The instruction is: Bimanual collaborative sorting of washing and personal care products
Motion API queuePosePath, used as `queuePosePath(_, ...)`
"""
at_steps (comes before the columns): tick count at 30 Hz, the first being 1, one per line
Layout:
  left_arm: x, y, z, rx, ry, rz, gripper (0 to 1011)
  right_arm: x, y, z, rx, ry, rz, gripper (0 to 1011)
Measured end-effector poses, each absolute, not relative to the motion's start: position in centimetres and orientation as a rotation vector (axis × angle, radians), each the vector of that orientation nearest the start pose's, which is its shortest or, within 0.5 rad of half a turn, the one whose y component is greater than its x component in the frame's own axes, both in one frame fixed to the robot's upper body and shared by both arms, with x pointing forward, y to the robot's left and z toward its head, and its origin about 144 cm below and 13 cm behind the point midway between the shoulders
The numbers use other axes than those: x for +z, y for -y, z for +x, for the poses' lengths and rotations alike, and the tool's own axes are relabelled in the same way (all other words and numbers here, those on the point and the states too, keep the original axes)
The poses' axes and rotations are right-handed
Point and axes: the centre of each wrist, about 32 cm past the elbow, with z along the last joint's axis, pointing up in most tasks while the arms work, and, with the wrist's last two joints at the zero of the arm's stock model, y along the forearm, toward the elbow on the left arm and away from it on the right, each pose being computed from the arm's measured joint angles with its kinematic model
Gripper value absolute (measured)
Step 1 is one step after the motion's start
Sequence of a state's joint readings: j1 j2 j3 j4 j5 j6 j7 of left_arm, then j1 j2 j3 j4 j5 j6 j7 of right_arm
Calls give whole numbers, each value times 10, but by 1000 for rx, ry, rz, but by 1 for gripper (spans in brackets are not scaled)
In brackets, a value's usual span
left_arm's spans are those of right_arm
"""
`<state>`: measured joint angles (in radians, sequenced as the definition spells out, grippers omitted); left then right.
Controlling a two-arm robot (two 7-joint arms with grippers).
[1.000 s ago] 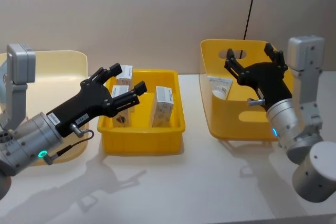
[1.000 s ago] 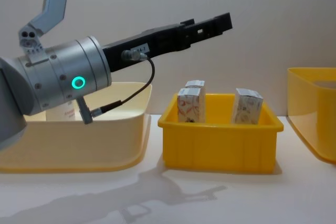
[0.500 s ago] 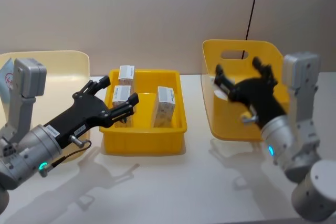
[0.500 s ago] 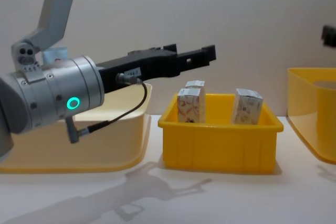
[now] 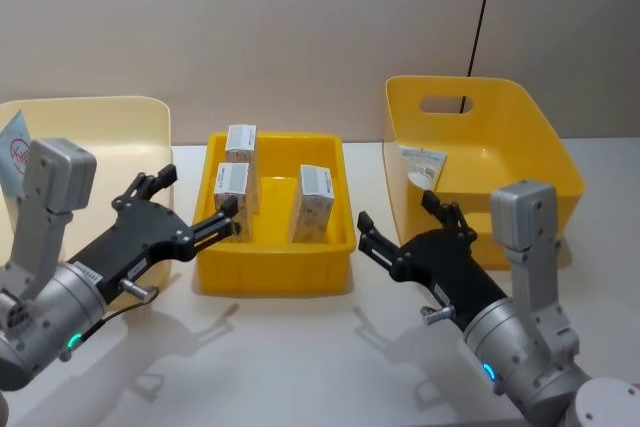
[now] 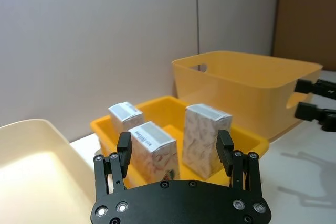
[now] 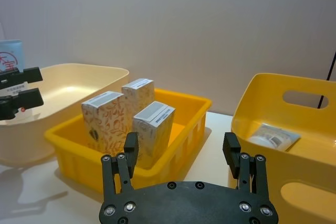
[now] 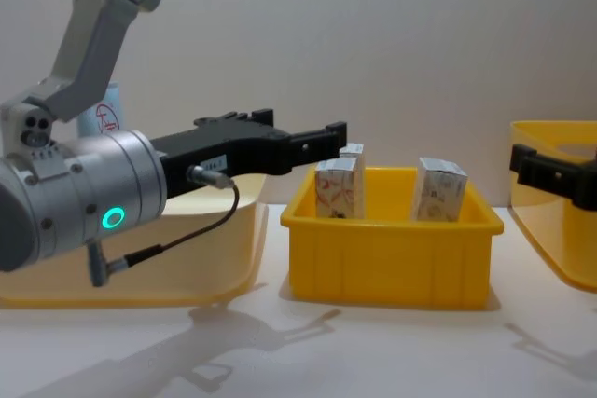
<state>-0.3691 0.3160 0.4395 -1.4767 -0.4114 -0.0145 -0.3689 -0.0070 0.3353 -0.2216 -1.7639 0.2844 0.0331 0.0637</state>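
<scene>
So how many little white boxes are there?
3, upright in the middle tray: back box on its left, front box before it, right box alone. The pale bin is partly covered, so more might hide.

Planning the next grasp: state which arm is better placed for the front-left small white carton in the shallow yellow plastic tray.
Left. The open left gripper sits at the left rim of the tray, beside that carton; the open right gripper hovers off its right side.

Left tool [image 8: 303,132] pokes in from the left, tip near the small white cartons [image 8: 340,188] standing in the middle yellow bin [image 8: 387,249]. Right tool [image 8: 536,172] shows at the right edge, in front of another yellow bin [image 8: 560,240].
</scene>
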Motion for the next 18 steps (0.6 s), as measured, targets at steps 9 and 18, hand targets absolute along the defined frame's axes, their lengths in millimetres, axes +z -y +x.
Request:
queuePosePath(9,1212,-198,521,921,157,-28,1003,1189,237,444,-1229,75,27,1001)
queuePosePath(18,1208,-198,507,1015,205,17,1003,1189,238,444,-1225,74,26,1001)
